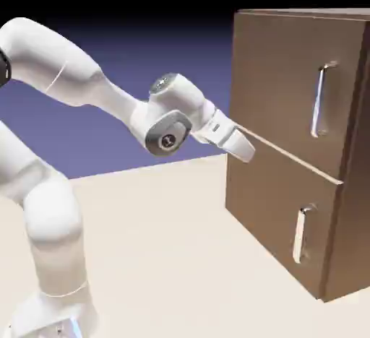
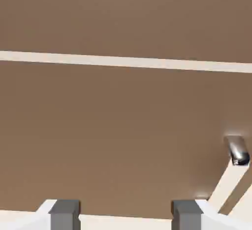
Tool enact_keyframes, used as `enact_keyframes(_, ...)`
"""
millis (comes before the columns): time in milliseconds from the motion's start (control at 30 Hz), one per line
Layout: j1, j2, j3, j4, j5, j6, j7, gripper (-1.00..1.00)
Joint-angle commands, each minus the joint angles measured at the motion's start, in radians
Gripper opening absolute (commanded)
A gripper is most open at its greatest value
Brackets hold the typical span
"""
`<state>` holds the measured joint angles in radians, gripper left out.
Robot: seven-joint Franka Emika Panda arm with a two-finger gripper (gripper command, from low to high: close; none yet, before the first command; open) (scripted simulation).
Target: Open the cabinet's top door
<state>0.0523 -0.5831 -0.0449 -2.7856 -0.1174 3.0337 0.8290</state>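
The dark-brown cabinet point(image 1: 353, 185) stands at the right of the exterior view. Its top door point(image 1: 278, 76) is flush and carries a long vertical silver handle point(image 1: 323, 100). A pale seam point(image 1: 289, 157) divides it from the lower door point(image 1: 267, 214) with a shorter handle point(image 1: 303, 234). My gripper point(image 1: 246, 150) hovers at the front's left edge, level with the seam, well left of both handles. In the hand view my gripper point(image 2: 126, 216) is open with only brown wood between the grey fingertips point(image 2: 65, 214). A silver handle end point(image 2: 237, 150) shows at the lower right; I cannot tell which door it belongs to.
The beige table point(image 1: 166, 243) stretches in front of the cabinet. My white arm point(image 1: 50, 206) rises at the exterior view's left and reaches right across it.
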Motion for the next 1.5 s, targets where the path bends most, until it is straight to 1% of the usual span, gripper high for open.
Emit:
enact_keyframes(0, 0.015, -0.005, -0.017, 0.009, -0.044, -0.001, 0.033, 0.00)
enact_keyframes(1467, 0.672, -0.219, -0.749, 0.406, -1.957, -0.055, 1.468, 0.00)
